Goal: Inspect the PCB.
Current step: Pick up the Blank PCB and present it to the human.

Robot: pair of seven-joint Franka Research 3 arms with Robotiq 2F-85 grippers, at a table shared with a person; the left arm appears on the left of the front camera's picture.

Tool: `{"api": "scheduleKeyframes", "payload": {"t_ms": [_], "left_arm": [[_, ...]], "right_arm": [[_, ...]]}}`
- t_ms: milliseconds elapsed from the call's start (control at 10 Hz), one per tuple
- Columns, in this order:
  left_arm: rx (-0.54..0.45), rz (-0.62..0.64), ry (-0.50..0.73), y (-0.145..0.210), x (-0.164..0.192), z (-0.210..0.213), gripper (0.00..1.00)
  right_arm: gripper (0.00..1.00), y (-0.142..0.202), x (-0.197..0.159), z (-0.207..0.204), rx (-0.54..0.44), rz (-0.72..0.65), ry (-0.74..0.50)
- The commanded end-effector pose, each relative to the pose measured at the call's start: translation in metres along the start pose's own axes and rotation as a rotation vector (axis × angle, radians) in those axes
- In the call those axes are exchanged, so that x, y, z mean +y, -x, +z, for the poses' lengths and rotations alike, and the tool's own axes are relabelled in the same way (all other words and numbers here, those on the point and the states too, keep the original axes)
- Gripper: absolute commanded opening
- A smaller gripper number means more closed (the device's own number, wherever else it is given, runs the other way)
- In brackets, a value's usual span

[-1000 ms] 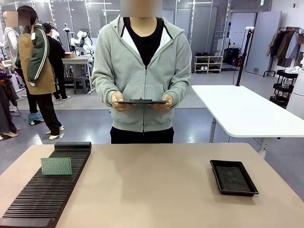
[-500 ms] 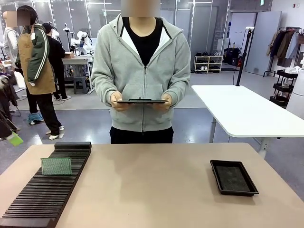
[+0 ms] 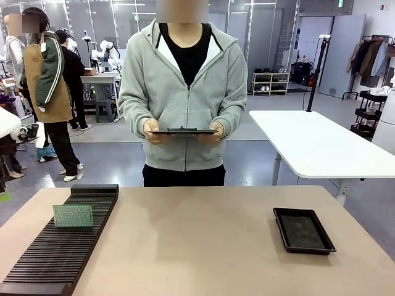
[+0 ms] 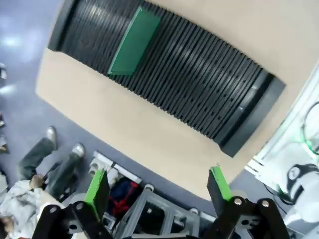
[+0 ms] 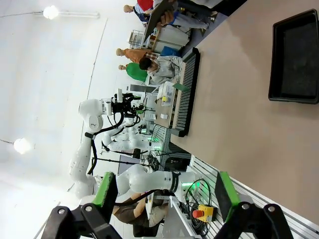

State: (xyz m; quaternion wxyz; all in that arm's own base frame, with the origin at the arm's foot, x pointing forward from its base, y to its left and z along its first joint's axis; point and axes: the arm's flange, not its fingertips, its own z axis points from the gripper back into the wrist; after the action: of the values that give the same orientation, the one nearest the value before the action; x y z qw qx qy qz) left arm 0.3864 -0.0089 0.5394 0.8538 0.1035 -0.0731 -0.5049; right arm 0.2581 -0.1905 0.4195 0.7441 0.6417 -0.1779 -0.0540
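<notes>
The PCB (image 3: 73, 216) is standing upright in a slot of the black rack (image 3: 55, 259) at the table's left. The left gripper (image 4: 158, 184) is hanging high beside the rack, fingers spread and empty. The right gripper (image 5: 164, 190) is likewise gaping, well apart from the tray (image 3: 302, 231).

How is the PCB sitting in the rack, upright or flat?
Upright: the PCB stands on edge in a slot of the black rack.

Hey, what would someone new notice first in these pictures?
The green PCB stands upright in a slotted black rack at the left of the table. Across it a person holds a dark tablet in both hands, and a black tray lies at the right.
</notes>
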Motion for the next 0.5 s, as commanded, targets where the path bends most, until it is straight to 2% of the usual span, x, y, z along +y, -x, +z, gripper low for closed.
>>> {"api": "scheduleKeyframes", "payload": {"t_ms": [0, 300, 400], "left_arm": [[0.006, 0.012, -0.017, -0.006, -0.006, 0.006, 1.0], [-0.01, -0.006, -0.002, -0.005, -0.003, 0.002, 1.0], [0.007, -0.028, -0.014, -0.009, 0.008, -0.004, 1.0]], "right_arm": [[1.0, 0.001, 0.001, 0.002, 0.008, 0.004, -0.002], [1.0, 0.001, 0.001, 0.002, 0.008, 0.004, -0.002], [1.0, 0.001, 0.001, 0.002, 0.008, 0.004, -0.002]]}}
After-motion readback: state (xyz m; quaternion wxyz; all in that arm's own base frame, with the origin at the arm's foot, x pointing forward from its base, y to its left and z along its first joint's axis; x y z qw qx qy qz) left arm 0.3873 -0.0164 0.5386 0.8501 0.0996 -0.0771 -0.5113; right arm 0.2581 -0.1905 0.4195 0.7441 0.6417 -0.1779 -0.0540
